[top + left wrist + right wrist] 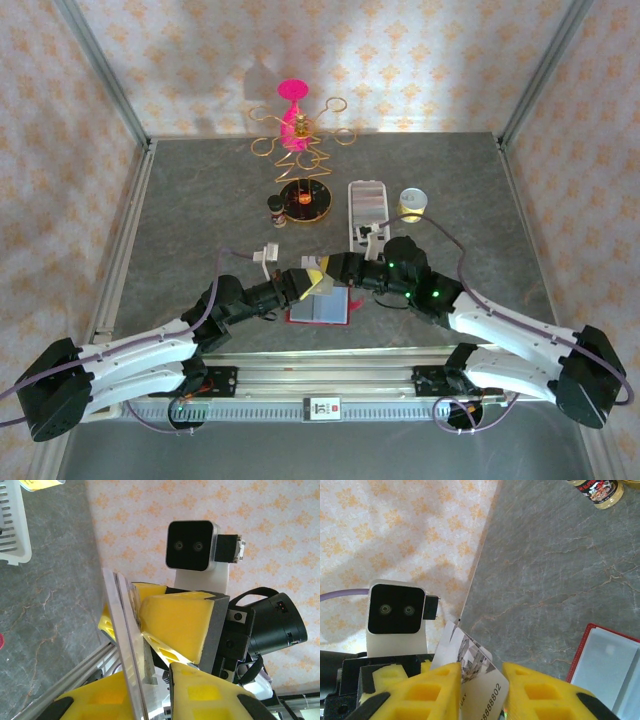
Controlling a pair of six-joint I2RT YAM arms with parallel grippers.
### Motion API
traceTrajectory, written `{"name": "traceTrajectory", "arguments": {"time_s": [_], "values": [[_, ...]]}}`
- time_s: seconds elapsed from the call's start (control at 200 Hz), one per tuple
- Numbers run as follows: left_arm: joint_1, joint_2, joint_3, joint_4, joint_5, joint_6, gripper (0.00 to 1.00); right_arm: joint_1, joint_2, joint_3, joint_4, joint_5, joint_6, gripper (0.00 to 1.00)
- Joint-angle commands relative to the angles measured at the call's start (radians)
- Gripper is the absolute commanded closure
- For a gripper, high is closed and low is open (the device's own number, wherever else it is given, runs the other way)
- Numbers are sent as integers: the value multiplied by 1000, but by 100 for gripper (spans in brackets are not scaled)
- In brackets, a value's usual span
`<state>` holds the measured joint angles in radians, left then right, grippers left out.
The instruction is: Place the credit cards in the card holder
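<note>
The credit cards (482, 687) hang pressed together just above the red card holder (322, 308) — it lies open on the grey table (200, 200). The right gripper (480, 672) is partly open around them from one side, the left gripper (147, 695) from the other. A white tray (367, 210) lies beyond.

On the card (477, 680) I can read the digits 8888802 printed along its edge, but the label of the bottle (594, 489) is too blurred.
</note>
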<state>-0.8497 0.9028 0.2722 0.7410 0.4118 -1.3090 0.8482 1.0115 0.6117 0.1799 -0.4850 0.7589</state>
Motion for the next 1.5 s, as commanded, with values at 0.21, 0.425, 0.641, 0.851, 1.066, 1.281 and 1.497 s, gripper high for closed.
{"name": "traceTrajectory", "arguments": {"time_s": [0.21,0.425,0.641,0.851,1.066,1.281,1.497], "values": [[3,-22,-3,34,4,13,83,5,-49,22,-32,31,-30,74],[3,-28,-5,31,0,10,85,4,-63,17,-47,39,-28,76],[3,-28,-7,27,-4,11,88,5,-89,4,-45,43,-14,76],[3,-28,-10,17,-13,12,92,5,-103,-5,-37,30,-4,75],[3,-25,-7,14,-17,11,92,5,-125,-14,-35,32,8,82],[3,-21,-8,19,-18,7,92,5,-141,-23,-57,44,7,89],[3,-24,-5,25,-16,7,85,4,-143,-27,-88,67,-1,90]]}}
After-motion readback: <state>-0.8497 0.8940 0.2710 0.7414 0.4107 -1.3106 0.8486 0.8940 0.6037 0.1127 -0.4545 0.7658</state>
